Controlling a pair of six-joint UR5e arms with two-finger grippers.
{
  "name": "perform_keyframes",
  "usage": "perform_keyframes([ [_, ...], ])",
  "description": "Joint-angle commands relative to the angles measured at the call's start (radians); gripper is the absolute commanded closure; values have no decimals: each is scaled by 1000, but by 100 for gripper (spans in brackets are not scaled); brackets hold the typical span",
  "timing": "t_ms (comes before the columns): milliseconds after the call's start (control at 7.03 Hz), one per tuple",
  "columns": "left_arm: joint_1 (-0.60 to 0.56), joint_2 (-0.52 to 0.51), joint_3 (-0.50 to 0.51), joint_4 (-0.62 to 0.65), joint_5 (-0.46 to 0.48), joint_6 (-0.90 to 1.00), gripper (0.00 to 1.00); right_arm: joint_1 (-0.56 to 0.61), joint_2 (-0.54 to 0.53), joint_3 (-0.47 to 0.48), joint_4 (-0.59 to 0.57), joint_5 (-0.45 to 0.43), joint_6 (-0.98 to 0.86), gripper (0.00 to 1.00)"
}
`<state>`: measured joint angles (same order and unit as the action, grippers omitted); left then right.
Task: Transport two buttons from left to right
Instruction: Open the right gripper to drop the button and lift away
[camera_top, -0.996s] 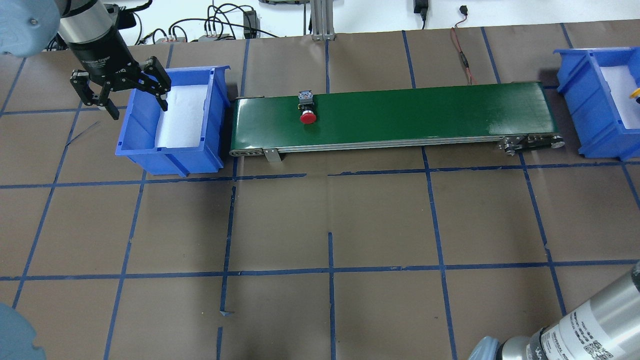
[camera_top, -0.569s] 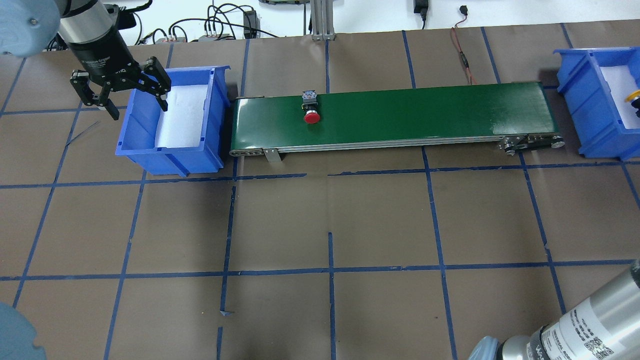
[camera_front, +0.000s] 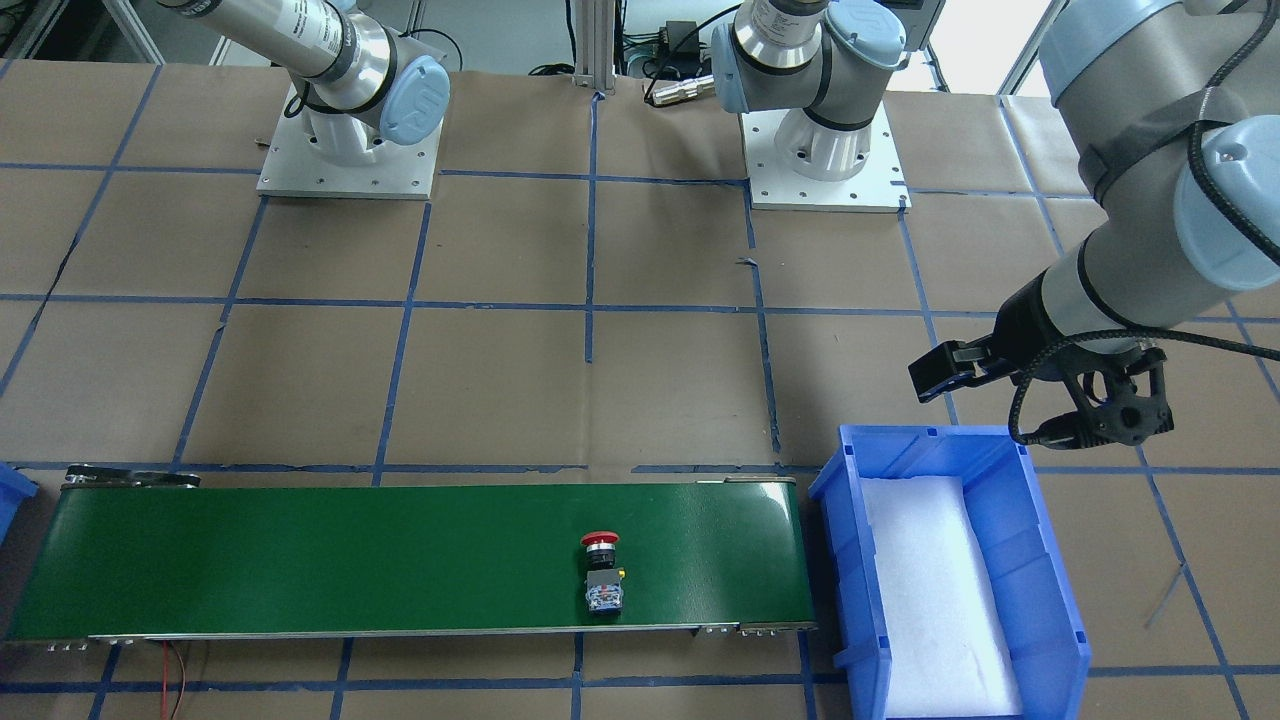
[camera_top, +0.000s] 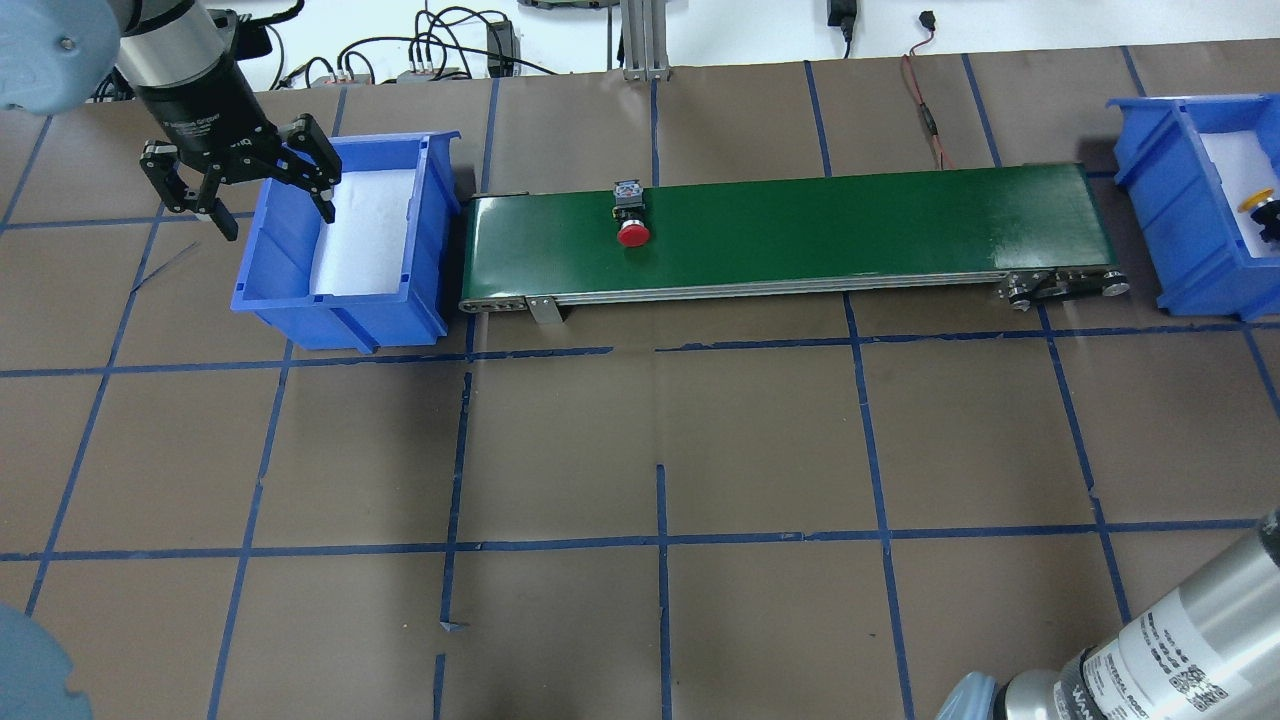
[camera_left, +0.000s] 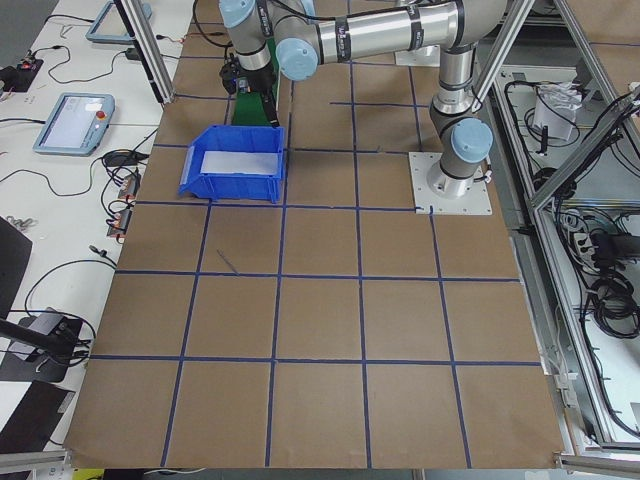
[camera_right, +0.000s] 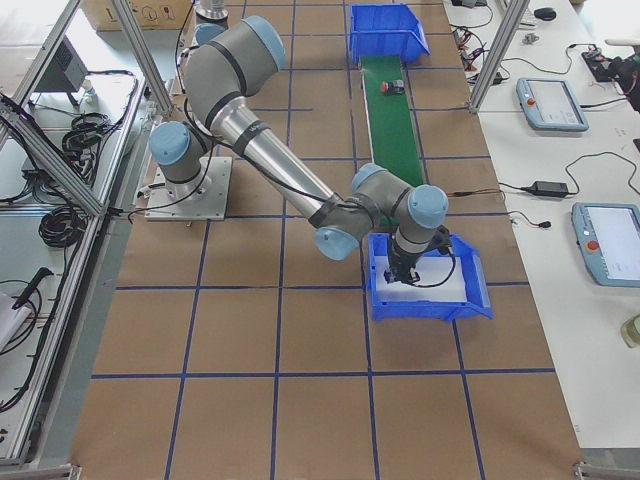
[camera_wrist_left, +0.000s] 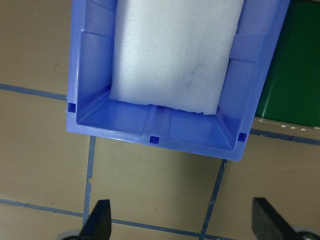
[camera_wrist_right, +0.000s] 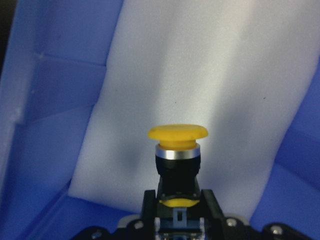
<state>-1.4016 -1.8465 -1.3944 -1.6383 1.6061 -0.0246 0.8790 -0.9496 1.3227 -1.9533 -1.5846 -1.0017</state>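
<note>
The red-capped button (camera_top: 632, 232) lies on its side on the green conveyor belt (camera_top: 850, 220), left of the belt's middle; it also shows in the front-facing view (camera_front: 602, 578). My left gripper (camera_top: 278, 218) is open and empty, above the near-left corner of the left blue bin (camera_top: 262, 262); its fingertips (camera_wrist_left: 97, 221) frame the bin's wall. My right gripper (camera_wrist_right: 179, 210) is shut on the yellow-capped button (camera_wrist_right: 177, 136), held over the white foam in the right blue bin (camera_top: 1165, 200). The yellow cap shows at the overhead view's right edge (camera_top: 1255, 200).
The left bin (camera_front: 845, 480) holds only a white foam pad (camera_front: 930, 590). Both bins stand at the belt's ends. A red-black cable (camera_top: 925, 110) lies behind the belt. Blue tape lines cross the brown table.
The red button has ridden the belt to the right. The yellow button in my right gripper has shifted slightly further into the right bin. The left gripper has not moved.
</note>
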Motion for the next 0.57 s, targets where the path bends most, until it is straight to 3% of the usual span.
perform_keyframes([
  [0, 3, 1, 0, 0, 0, 0, 0, 0, 23, 0, -12, 0, 0, 85],
  [285, 10, 1, 0, 0, 0, 0, 0, 0, 26, 0, -10, 0, -2, 52],
  [427, 13, 1, 0, 0, 0, 0, 0, 0, 26, -3, -10, -1, -3, 50],
])
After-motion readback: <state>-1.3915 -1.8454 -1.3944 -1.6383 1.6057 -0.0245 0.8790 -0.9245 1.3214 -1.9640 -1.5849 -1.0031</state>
